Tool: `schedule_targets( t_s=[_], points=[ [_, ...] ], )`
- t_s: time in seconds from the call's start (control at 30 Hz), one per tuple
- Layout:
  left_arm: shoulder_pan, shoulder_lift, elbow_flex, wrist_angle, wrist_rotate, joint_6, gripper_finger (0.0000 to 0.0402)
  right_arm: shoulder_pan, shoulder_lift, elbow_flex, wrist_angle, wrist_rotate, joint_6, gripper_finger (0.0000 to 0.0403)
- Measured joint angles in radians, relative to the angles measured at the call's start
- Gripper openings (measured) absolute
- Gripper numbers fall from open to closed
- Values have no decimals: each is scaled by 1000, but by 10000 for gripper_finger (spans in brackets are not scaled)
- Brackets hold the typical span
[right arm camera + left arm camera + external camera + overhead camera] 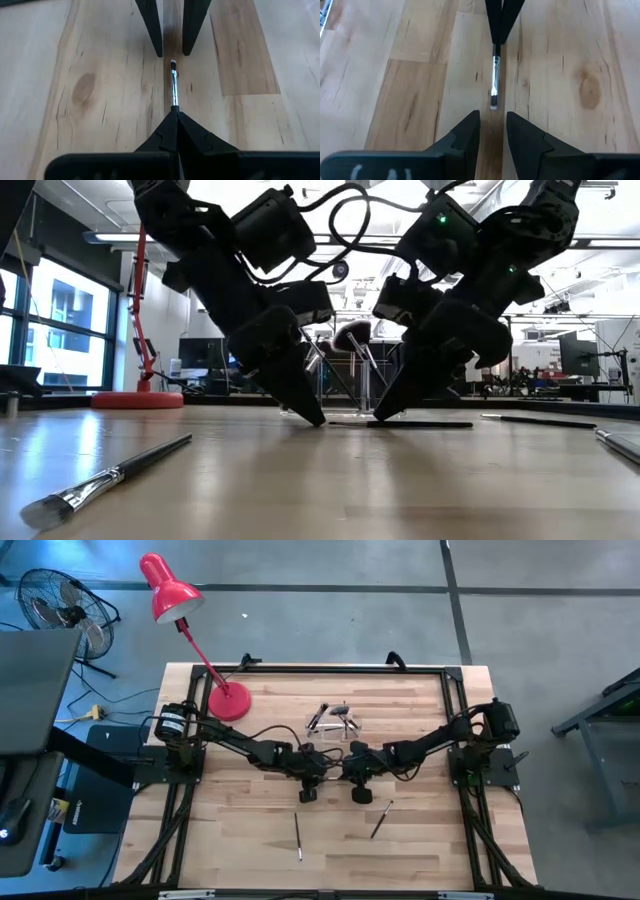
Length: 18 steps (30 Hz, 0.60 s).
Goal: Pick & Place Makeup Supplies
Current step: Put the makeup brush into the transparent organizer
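A thin makeup brush (174, 85) with a silvery ferrule and a dark handle (425, 423) lies at mid-table. My right gripper (175, 119) is shut on it. My left gripper (493, 125) faces it, open. Its two fingertips stand low over the wood just short of the brush's bristle tip (493, 106), and I cannot see them touching it. Two more brushes (298, 837) (381, 820) lie flat on the table's near half. A small clear holder (333, 720) with several makeup supplies in it stands toward the far edge. My right gripper pinches the brush between its two fingers just behind the silvery ferrule (175, 106). The fingers slant down from the table's right and lie along the brush. Its bristle end sticks out ahead of the fingertips. The brush lies level, low at the tabletop (440, 423).
A red desk lamp stands on its round base (228, 700) at the far left of the table. Bare wood lies on both sides of the two loose brushes. Black frame rails (345, 668) run along the table's far edge and sides.
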Motion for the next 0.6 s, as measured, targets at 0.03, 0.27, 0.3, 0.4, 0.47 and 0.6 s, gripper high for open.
schedule_targets(
  t_s=[0.03,0.27,0.3,0.4,0.47,0.6],
  points=[
    [0,0,0,0,0,0,97,0,0,0,0,-3,0,0],
    [0,2,0,9,-17,66,97,2,0,0,-1,-22,0,0],
    [0,2,0,17,-17,71,97,2,0,0,0,-23,1,0],
    [0,6,0,51,-4,72,97,2,0,0,5,-23,0,0],
    [1,6,0,64,1,72,97,2,0,0,12,-22,1,0],
    [1,6,0,61,2,72,97,2,0,0,20,5,7,0]
  ],
)
